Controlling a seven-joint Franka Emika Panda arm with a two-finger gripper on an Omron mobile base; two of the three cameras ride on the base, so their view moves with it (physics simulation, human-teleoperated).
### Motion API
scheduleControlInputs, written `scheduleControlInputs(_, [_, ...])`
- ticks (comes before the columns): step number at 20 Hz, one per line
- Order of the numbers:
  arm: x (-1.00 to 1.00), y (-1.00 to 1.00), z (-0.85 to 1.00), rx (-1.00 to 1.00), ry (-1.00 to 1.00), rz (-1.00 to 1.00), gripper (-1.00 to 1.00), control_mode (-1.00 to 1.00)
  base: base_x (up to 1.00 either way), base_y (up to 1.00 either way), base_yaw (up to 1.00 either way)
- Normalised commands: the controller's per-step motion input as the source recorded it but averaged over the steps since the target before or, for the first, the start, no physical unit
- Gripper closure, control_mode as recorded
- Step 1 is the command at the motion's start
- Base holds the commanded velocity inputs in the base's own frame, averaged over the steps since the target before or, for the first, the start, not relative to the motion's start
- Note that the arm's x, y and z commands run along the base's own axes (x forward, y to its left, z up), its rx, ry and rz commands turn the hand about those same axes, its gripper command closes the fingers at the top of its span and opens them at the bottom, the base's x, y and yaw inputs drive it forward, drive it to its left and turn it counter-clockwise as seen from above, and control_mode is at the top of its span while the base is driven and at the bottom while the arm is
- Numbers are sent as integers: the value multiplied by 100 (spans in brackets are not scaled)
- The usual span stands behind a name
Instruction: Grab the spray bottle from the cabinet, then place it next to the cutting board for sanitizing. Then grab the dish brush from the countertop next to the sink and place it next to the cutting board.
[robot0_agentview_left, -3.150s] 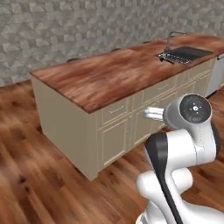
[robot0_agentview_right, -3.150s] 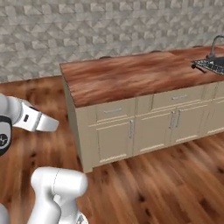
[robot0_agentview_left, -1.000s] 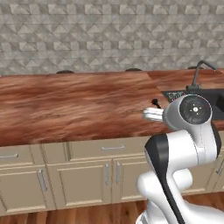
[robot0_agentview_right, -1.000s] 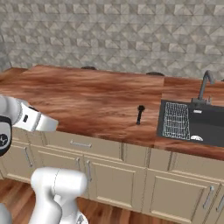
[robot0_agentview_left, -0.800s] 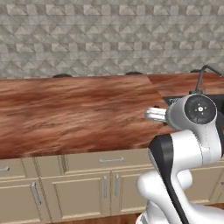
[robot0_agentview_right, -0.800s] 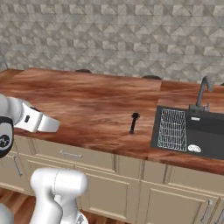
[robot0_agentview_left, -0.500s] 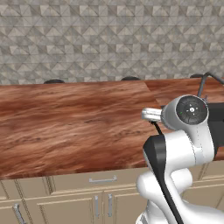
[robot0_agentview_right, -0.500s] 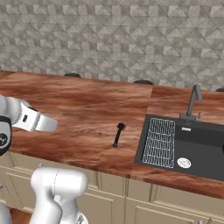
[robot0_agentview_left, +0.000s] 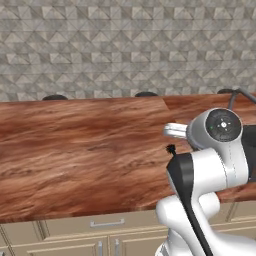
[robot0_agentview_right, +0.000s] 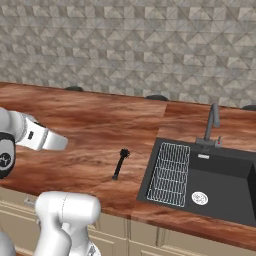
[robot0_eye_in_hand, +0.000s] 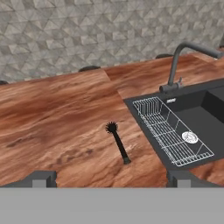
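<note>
The black dish brush (robot0_eye_in_hand: 117, 142) lies flat on the reddish-brown countertop (robot0_eye_in_hand: 52, 127), bristly head away from me, just left of the dark sink (robot0_eye_in_hand: 192, 113) with its curved faucet (robot0_eye_in_hand: 179, 57). From the right base the dish brush (robot0_agentview_right: 120, 163) lies a short way left of the sink (robot0_agentview_right: 220, 185); from the left base only the tip of the brush (robot0_agentview_left: 170, 148) peeks past my arm. My gripper (robot0_eye_in_hand: 111, 178) hangs above the counter's near edge, short of the brush, open with nothing between its wide-apart fingertips (robot0_eye_in_hand: 41, 177). The spray bottle and cutting board are out of view.
A wire rack (robot0_agentview_right: 172, 172) lies in the sink's left half. Dark round shapes (robot0_agentview_right: 157, 97) show past the counter's far edge, in front of a grey patterned wall (robot0_agentview_right: 130, 45). Beige drawer fronts (robot0_agentview_left: 107, 222) run below the counter. Bare countertop (robot0_agentview_left: 75, 150) stretches left of the brush.
The base has driven along the counter, so the whole scene shifted: the sink and brush now sit closer and more central. The brush has not moved on the counter, and the gripper stays open.
</note>
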Motion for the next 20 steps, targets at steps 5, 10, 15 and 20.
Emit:
scheduleControlInputs(5, [20,-8,-4,2,1,1,-100,-100,80,-40,5])
scheduleControlInputs(10, [100,-54,-49,16,45,18,-100,-100,0,0,0])
scheduleControlInputs(15, [100,-53,-97,12,49,26,-100,-100,0,0,0])
scheduleControlInputs(20, [100,-32,-94,1,25,17,-100,-100,0,0,0])
